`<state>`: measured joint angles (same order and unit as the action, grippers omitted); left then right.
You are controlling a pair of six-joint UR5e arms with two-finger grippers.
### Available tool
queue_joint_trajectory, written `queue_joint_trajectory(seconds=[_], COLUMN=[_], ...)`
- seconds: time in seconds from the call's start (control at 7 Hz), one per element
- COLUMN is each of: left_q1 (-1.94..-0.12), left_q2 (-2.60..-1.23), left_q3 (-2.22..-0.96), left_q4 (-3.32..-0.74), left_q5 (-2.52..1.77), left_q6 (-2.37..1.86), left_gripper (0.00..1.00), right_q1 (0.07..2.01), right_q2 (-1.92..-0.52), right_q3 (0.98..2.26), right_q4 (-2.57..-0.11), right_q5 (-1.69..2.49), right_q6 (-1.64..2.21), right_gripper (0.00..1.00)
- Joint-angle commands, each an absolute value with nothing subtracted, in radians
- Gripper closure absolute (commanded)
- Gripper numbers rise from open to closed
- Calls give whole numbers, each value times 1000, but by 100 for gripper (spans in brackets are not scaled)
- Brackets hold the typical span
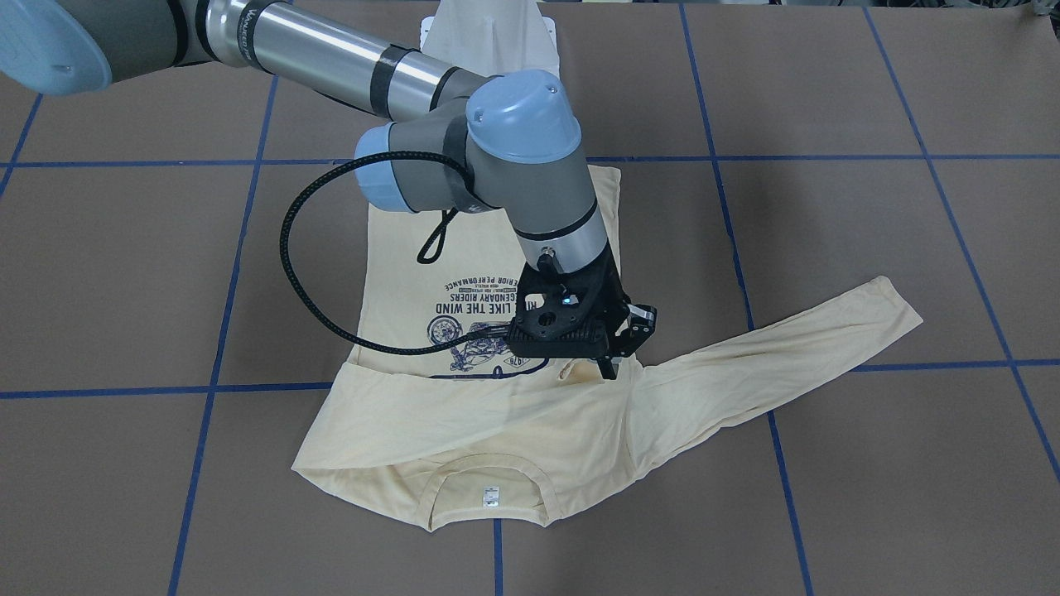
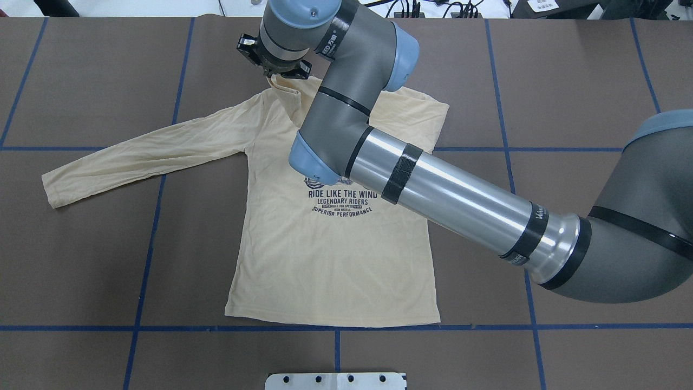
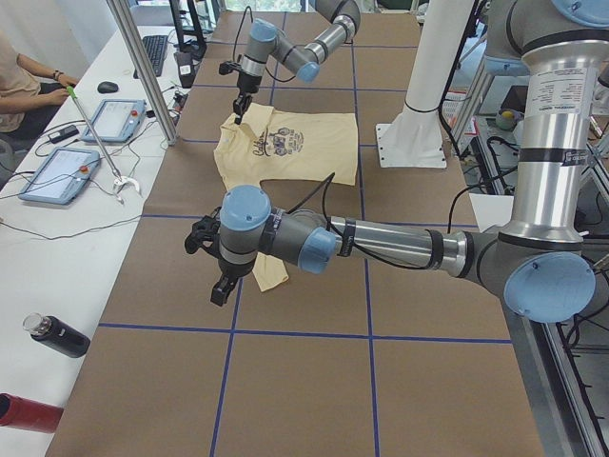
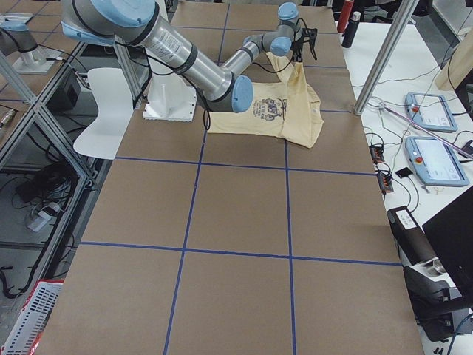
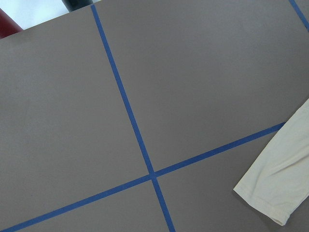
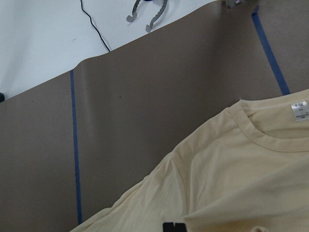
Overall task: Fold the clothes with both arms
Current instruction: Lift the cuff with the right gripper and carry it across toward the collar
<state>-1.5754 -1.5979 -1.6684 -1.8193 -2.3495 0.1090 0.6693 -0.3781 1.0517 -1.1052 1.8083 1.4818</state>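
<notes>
A pale cream-yellow long-sleeved T-shirt lies print-up on the brown table, its neck label at the far side from the robot. One sleeve stretches out flat toward the robot's left. The other sleeve lies folded across the chest. My right gripper stands over the shoulder by the outstretched sleeve, shut on a raised peak of the fabric. My left gripper hovers just above the outstretched sleeve's cuff; it is open.
Blue tape lines grid the table. The white pedestal base stands at the robot's edge. Past the far edge are a metal post, tablets, bottles and a seated person.
</notes>
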Motion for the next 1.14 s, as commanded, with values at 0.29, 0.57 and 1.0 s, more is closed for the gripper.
queue_joint_trajectory(seconds=[0.29, 0.57, 1.0], left_q1=[-1575, -1574, -1568], left_q2=[-1598, -1600, -1606], left_q3=[-1675, -1669, -1525], left_q4=[-1818, -1845, -2085], left_q5=[-2350, -2352, -2376], left_q6=[109, 109, 53], left_gripper=[0, 0, 0], right_q1=[632, 606, 636], right_q2=[-319, -246, -212], right_q3=[899, 830, 767], right_q4=[-1014, -1009, -1022], right_q5=[1743, 1683, 1680], right_q6=[1486, 1573, 1720], right_gripper=[22, 1, 1])
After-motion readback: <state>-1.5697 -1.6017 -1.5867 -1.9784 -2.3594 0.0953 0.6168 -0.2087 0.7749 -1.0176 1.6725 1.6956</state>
